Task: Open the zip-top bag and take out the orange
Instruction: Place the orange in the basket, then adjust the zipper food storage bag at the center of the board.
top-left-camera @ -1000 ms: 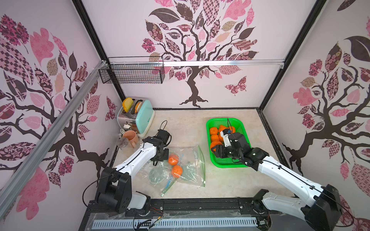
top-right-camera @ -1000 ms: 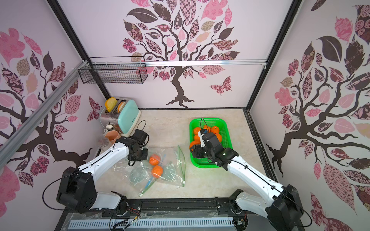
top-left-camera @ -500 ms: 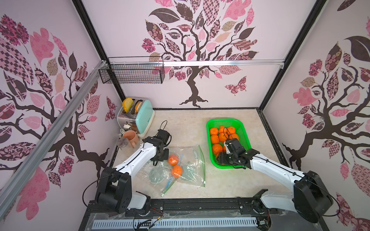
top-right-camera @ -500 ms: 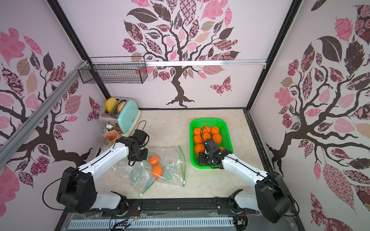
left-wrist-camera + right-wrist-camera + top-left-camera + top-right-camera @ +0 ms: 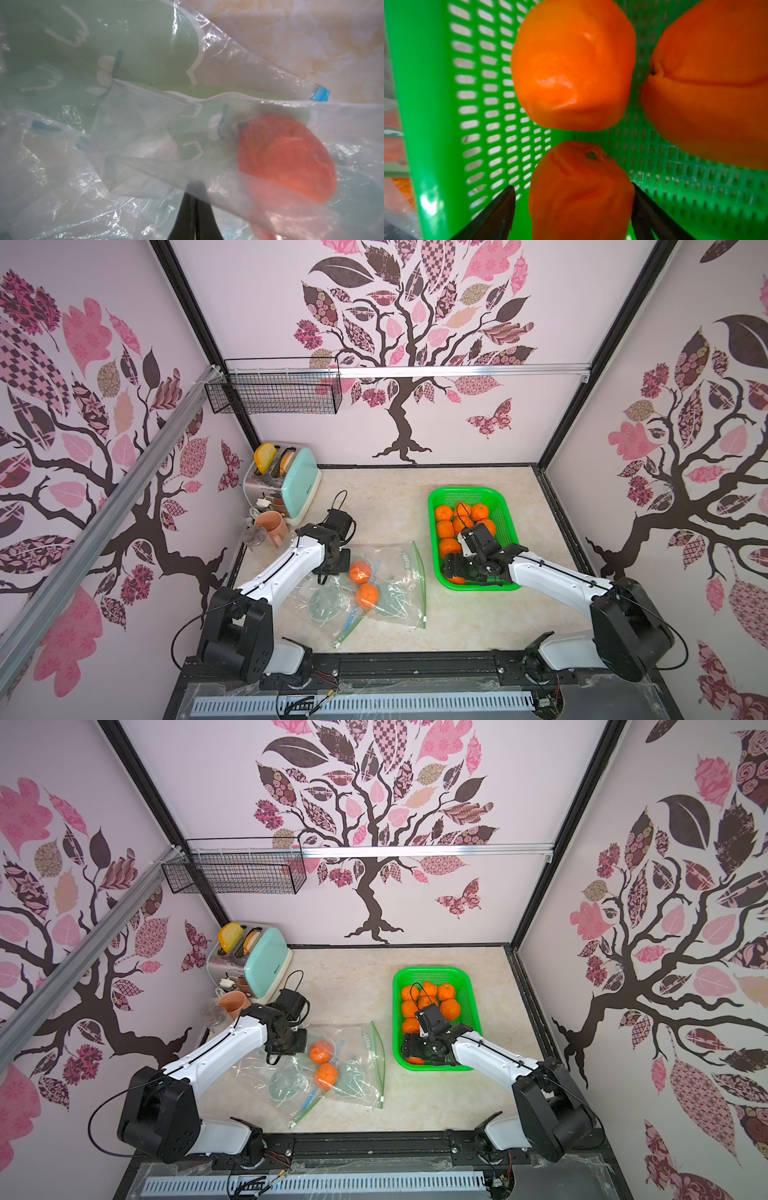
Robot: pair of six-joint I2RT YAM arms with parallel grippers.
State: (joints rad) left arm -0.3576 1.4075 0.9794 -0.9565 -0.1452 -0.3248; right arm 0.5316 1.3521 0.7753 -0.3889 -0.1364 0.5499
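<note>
Left gripper (image 5: 331, 569) pinched on zip-top bag (image 5: 400, 572); we fear film slipping. Right gripper (image 5: 574, 193) wide astride orange (image 5: 580, 172) in green basket (image 5: 473, 493); may roll.

The right hand (image 5: 572, 186) stands spread around one orange (image 5: 581, 199) lying in the green basket (image 5: 431, 104).

Green slotted basket (image 5: 469, 492), clear zip-top bag (image 5: 399, 568), mint toaster (image 5: 301, 481)

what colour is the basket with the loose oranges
Bright green; the perforated plastic basket shows best in the right wrist view.
</note>
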